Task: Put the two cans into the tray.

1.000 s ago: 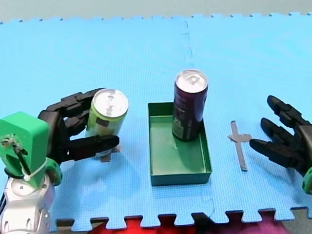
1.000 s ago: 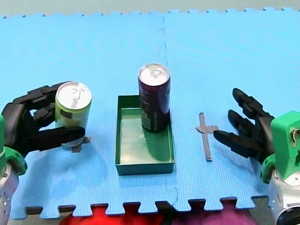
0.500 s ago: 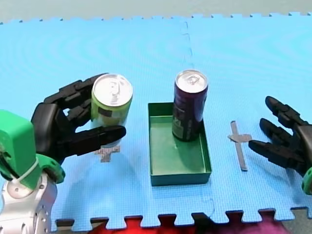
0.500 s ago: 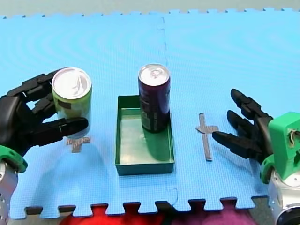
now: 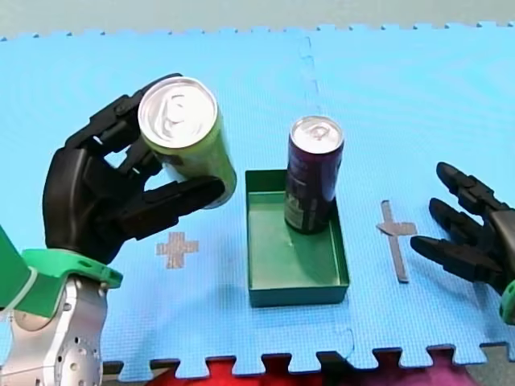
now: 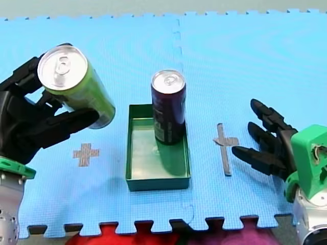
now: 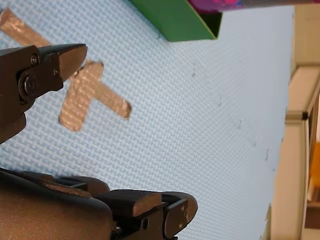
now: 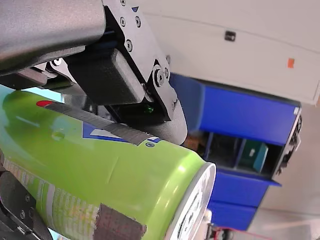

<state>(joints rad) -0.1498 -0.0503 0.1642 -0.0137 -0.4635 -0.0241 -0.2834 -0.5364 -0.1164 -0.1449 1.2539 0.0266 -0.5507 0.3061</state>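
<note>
Now we carry green can [image 5: 189, 149], left hand [image 5: 113, 201] clasping it, tilted, tray's [image 5: 298, 291] ten o'clock; purple can [image 5: 312, 185] already in. Next: swing over, upright, lower. Right hand [image 5: 471, 241] empty, three o'clock.

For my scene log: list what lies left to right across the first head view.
Left hand gripping the green can above the mat → tray with the purple can standing in it → tape strip → right hand, open, at the mat's right edge.
</note>
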